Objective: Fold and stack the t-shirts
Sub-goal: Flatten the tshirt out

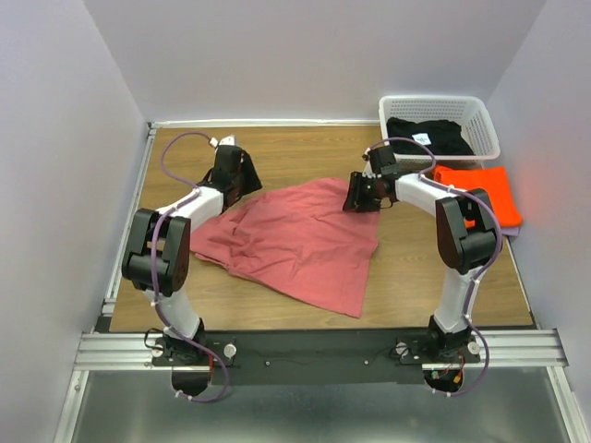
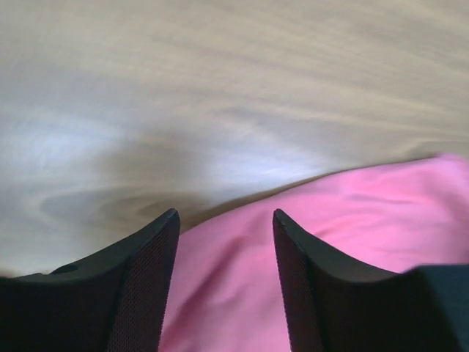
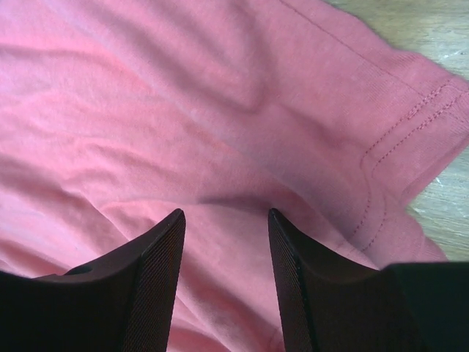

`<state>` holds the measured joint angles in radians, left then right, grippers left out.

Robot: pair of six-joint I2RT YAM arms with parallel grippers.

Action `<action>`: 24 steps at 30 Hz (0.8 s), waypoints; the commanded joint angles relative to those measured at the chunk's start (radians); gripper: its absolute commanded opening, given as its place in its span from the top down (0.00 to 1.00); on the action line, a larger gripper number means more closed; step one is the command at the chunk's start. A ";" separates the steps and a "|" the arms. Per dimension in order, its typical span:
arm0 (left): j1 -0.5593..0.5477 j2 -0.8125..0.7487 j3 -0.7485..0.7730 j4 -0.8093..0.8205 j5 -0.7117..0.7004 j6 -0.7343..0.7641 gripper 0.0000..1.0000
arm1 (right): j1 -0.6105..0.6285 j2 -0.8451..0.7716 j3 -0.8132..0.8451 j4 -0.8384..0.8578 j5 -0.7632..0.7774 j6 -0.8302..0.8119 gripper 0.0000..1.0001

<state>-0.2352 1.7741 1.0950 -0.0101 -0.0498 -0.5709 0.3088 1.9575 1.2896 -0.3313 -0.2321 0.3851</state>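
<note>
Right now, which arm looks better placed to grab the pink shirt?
Probably the right. The right claw, open, hangs squarely over the pink shirt, beside a stitched hem. The left claw, also open, sits at the shirt's edge with mostly table ahead.

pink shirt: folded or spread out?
Spread out, not folded. The pink shirt lies loose and wrinkled across the table, with no neat fold. The left pincer and right pincer are open above it.
</note>
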 commanded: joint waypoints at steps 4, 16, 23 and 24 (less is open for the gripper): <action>-0.027 -0.287 -0.107 0.039 -0.154 -0.026 0.20 | 0.105 -0.138 -0.024 -0.022 0.039 -0.112 0.42; 0.125 -0.757 -0.513 -0.214 -0.337 -0.216 0.16 | 0.289 -0.241 -0.118 -0.020 -0.038 -0.147 0.38; 0.192 -0.722 -0.572 -0.149 -0.318 -0.260 0.13 | 0.319 -0.259 -0.173 -0.025 -0.044 -0.149 0.35; 0.197 -0.707 -0.572 -0.151 -0.323 -0.264 0.13 | 0.320 -0.262 -0.179 -0.026 -0.046 -0.150 0.35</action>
<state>-0.0574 1.0367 0.5327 -0.1867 -0.3302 -0.7918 0.6106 1.7256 1.1404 -0.3466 -0.2562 0.2520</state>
